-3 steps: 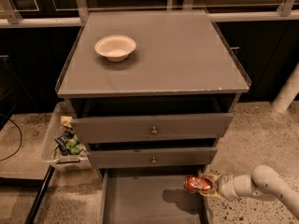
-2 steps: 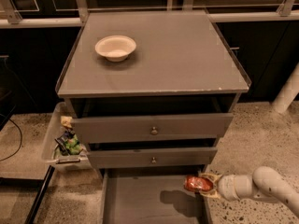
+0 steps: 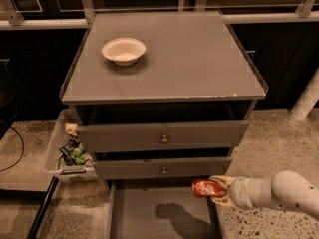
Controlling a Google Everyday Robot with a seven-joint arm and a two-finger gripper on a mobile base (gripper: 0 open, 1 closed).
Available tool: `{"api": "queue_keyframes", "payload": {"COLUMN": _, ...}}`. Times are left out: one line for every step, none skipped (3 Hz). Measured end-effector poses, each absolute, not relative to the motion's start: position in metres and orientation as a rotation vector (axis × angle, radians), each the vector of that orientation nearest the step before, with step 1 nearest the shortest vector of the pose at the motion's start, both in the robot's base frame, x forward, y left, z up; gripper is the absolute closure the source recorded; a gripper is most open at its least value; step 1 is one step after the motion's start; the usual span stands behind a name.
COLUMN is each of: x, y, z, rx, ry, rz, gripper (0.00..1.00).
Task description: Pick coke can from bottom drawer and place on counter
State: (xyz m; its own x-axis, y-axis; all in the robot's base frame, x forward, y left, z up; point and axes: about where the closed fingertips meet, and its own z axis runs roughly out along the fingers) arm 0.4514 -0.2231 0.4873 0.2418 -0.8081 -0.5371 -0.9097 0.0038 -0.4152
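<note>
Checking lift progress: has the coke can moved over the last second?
Yes, slightly. The coke can, held in the gripper above the bottom drawer, has risen a little toward the front of the middle drawer.

There was one coke can, and one claw clamped round it at the lower right, over the right edge of the open bottom drawer. Drawers numbered three: that one plus two upper drawers, each with a single round knob, so two knobs in all. One worktop carried one white bowl. One pale bin of clutter sat left of the cabinet
</note>
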Motion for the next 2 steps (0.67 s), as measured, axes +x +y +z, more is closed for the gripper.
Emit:
{"api": "queue_keyframes", "payload": {"x": 0.459, "y": -0.217, "z": 0.556, "rx": -1.865, "ry": 1.538, "rz": 0.089, "gripper": 1.0}}
{"api": "queue_keyframes", "payload": {"x": 0.468, "y": -0.224, "z": 0.634, "rx": -1.901, "ry": 1.496, "rz": -0.054, "gripper": 1.0}}
